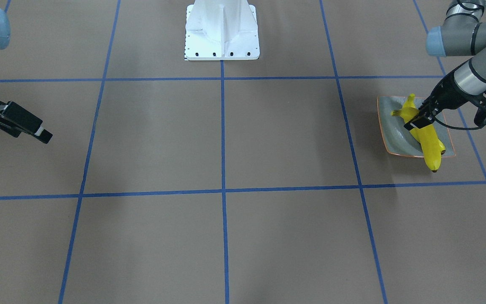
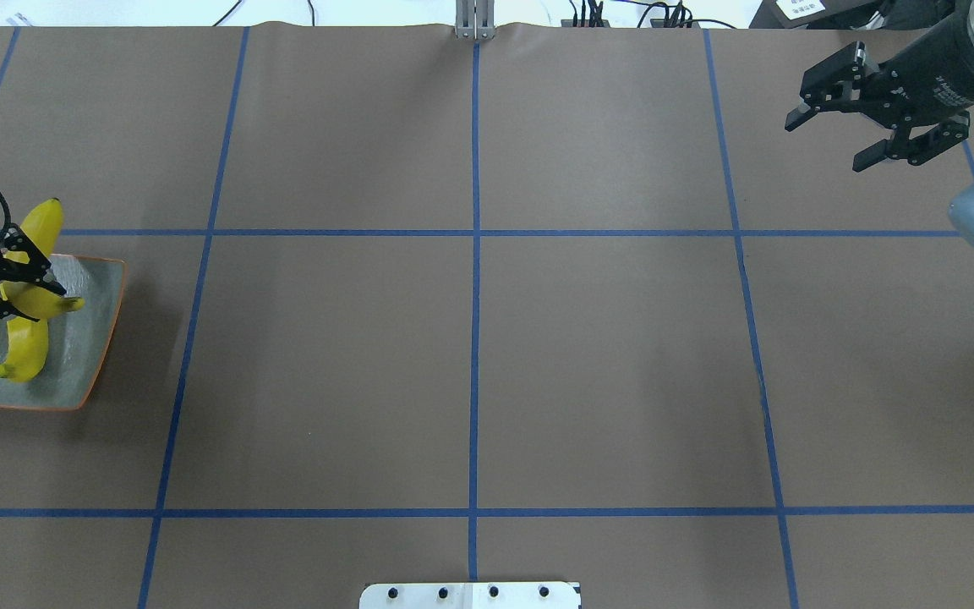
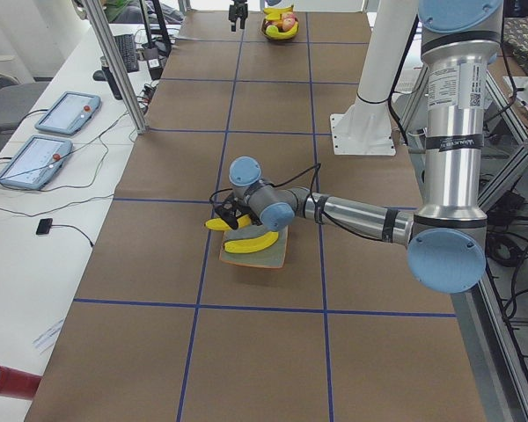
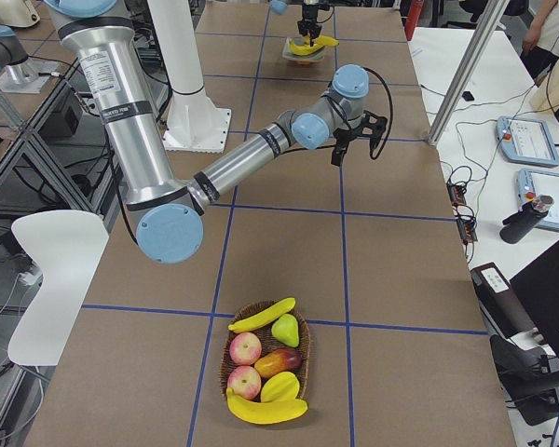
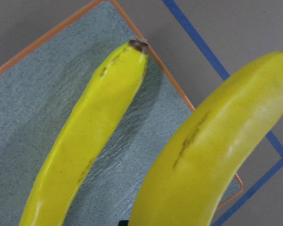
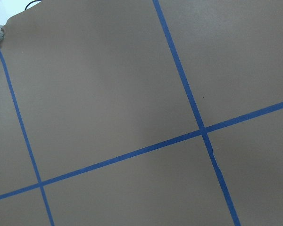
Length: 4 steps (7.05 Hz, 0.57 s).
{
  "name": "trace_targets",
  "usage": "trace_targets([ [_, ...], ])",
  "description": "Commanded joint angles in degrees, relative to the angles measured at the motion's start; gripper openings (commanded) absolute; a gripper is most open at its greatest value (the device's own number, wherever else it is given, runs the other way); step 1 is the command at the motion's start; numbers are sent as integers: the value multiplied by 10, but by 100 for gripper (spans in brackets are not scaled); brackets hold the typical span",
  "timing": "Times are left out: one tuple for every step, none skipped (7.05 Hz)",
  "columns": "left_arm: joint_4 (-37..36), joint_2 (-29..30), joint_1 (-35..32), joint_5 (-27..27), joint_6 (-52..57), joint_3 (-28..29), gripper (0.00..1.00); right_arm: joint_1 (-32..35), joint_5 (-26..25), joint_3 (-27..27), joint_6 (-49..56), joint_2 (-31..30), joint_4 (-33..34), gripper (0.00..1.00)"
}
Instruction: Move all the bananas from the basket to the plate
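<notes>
Banana in L jaws, at plate

- Bananas: smooth, glossy yellow skin
- Plate: glazed, finely speckled grey-green, orange rim
- Table: matt brown paper, blue tape lines
- Left arm: satin metal tube

"What's your table like?"

"My table is long, covered in brown paper, and blue tape lines cut it into squares."

"And what sits on it?"

"My white base plate stands mid-edge on my side. The plate lies flat inside a square at my left end. The basket rests at my right end, across a tape line."
</notes>
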<state>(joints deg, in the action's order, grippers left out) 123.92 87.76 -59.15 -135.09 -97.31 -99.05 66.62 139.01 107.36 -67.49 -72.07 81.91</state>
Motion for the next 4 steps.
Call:
trace_targets([
  [8, 0, 2, 0, -2, 3, 100, 1, 0, 0, 1, 0, -1, 100],
  [25, -8, 2, -1, -1, 1, 100, 2, 0, 0, 1, 0, 0, 100],
  [40, -13, -2, -4, -1, -4, 100, 4, 0, -1, 2, -1, 0, 100],
  [40, -15, -4, -6, 0, -25, 100, 15, 0, -1, 4, -2, -1, 100],
])
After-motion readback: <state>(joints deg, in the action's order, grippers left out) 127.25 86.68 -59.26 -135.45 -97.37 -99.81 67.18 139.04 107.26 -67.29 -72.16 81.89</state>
